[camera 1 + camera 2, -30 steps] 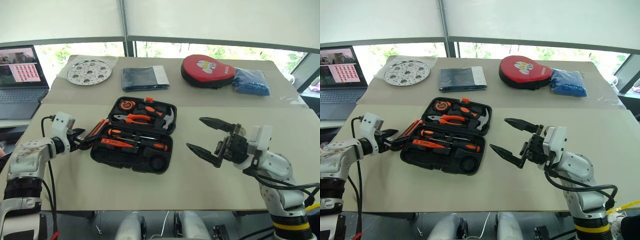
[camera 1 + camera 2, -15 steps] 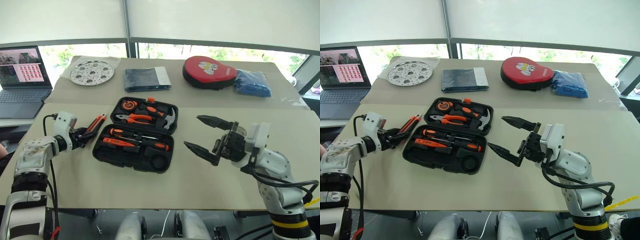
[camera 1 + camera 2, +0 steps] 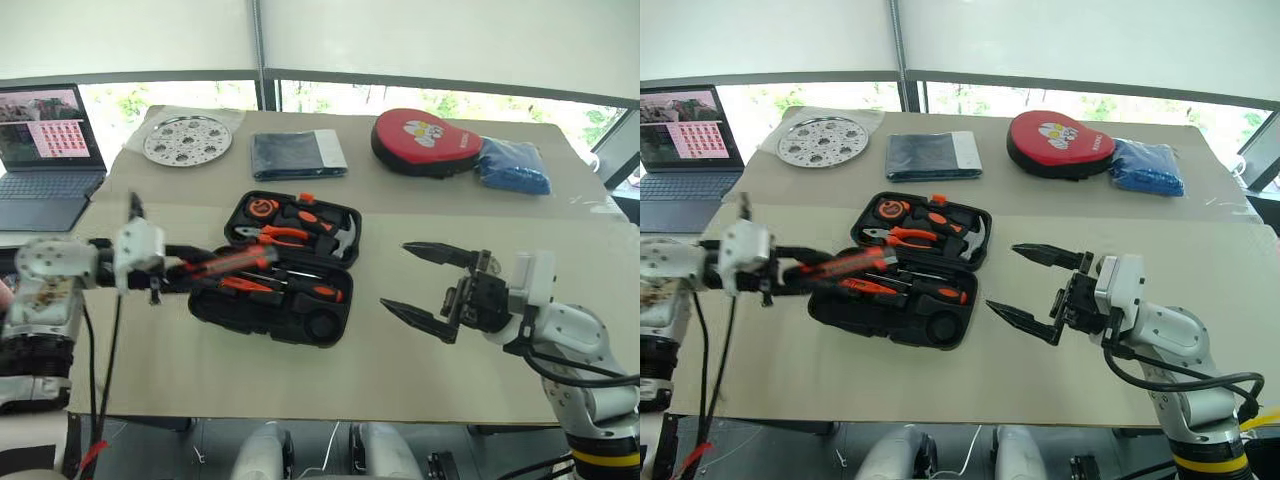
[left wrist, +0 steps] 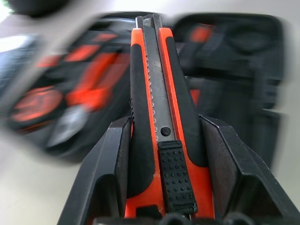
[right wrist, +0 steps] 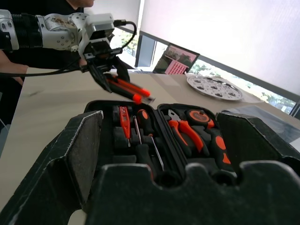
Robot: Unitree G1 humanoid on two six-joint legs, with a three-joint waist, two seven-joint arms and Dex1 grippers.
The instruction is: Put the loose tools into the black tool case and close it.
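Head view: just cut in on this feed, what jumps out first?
The left gripper is clamped on the orange-and-black utility knife, held in the air over the near-left part of the open black tool case mid-table. The right gripper hangs wide open and empty just right of the case. At the far edge lie a red pouch and a perforated metal disc.

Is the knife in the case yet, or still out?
Out. The left claw is shut on the knife, holding it in the air above the open case's near-left part.
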